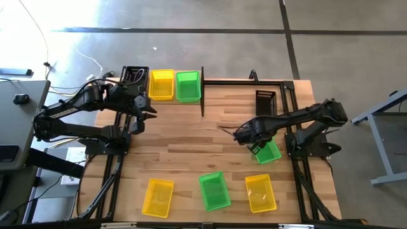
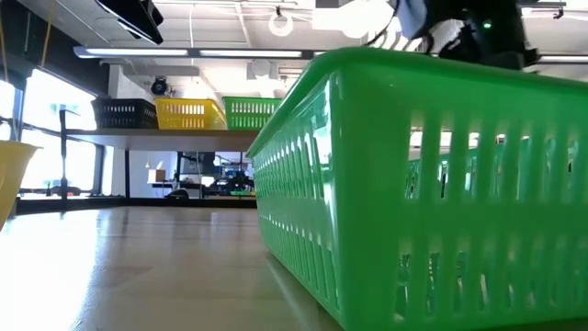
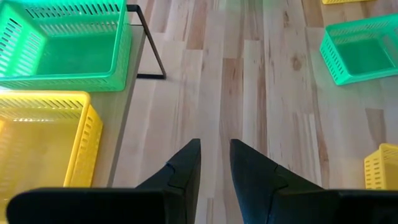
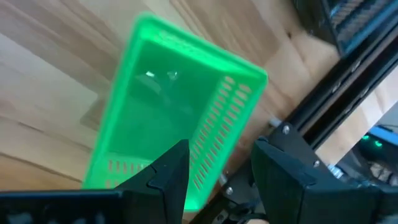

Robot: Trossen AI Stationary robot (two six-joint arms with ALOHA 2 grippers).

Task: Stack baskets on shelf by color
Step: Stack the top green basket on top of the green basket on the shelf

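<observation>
At the right of the high view, the right claw (image 1: 254,145) is held spread over a bright green rectangular mesh plastic basket (image 1: 268,152) that lies on the slatted wooden bench (image 1: 191,146) close to the bench's dark side frame; in the right wrist view one finger (image 4: 168,174) is seen inside the rim and the other outside the slotted wall, so a grip on that wall appears to be prepared, though nothing is pinched yet. At upper left, the narrow light-wood shelf (image 1: 202,89) is loaded with a black mesh basket (image 1: 134,76), a yellow mesh basket (image 1: 161,84) and a green mesh basket (image 1: 187,86), one per colour, presumably as bases for the stacks. The left claw (image 1: 144,114) is kept just in front of the shelf, fingers slightly parted and empty. Along the bottom edge a second yellow basket (image 1: 158,196), another green basket (image 1: 214,191) and a third yellow basket (image 1: 261,193) are left waiting. All visible baskets are empty.
</observation>
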